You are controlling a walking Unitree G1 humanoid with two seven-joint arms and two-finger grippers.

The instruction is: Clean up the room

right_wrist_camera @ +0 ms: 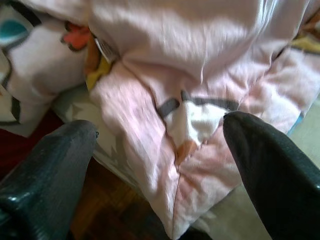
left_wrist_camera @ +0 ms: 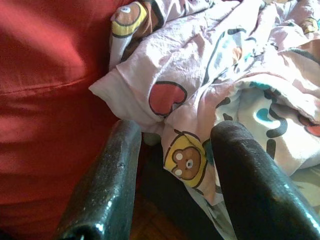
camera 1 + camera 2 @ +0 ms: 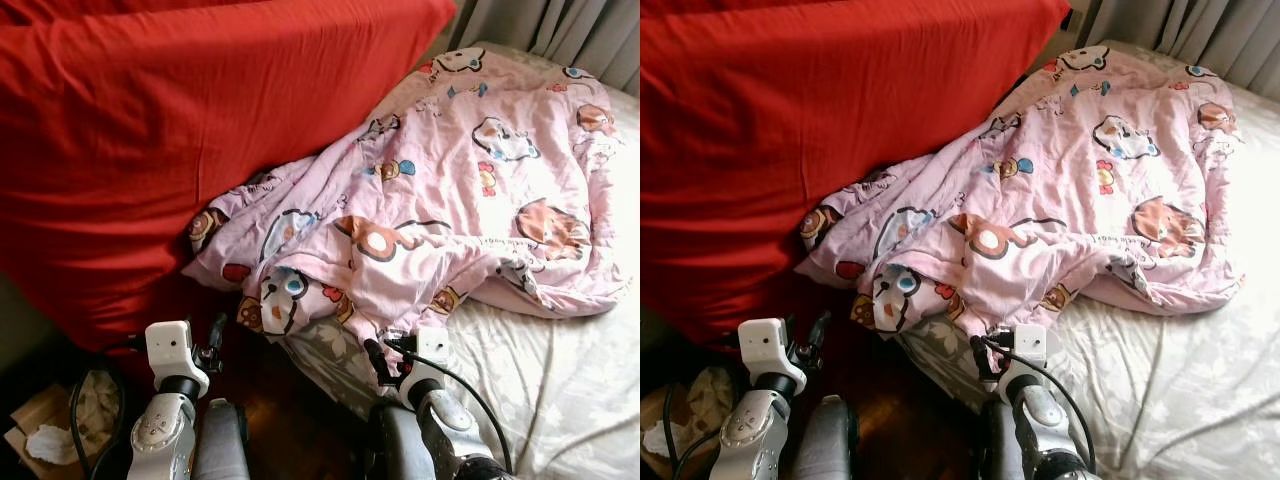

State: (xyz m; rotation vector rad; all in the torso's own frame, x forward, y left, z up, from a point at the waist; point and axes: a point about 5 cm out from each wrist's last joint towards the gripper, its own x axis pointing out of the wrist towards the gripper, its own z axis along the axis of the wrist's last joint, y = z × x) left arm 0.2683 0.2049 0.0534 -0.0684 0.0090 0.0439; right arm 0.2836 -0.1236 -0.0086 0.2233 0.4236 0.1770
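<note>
The pink cartoon-print quilt (image 3: 450, 200) lies crumpled on the bed (image 3: 560, 390), its bulk running diagonally from the far right corner down toward the near left edge, where a bunched fold overhangs the mattress side next to the large red cushion (image 3: 150, 150).

The right gripper (image 1: 160, 145) sits at the bed's near edge, to the right of that overhanging fold; its fingers stand apart, with nothing clamped. The left gripper (image 2: 170, 165) is over the dark floor (image 3: 290, 420) between cushion and bed, fingers likewise apart and empty.

Judged from the head views, the right gripper is the nearer of the two to the quilt's bulk; the left faces only the trailing corner (the part printed with a bear and a heart).

The left wrist view shows the quilt's hem pressed against the red cushion. The right wrist view shows a thick padded fold between the fingertips, just ahead of them, with pale sheet beside it. A likely next move is a short reach forward to pinch that fold.
</note>
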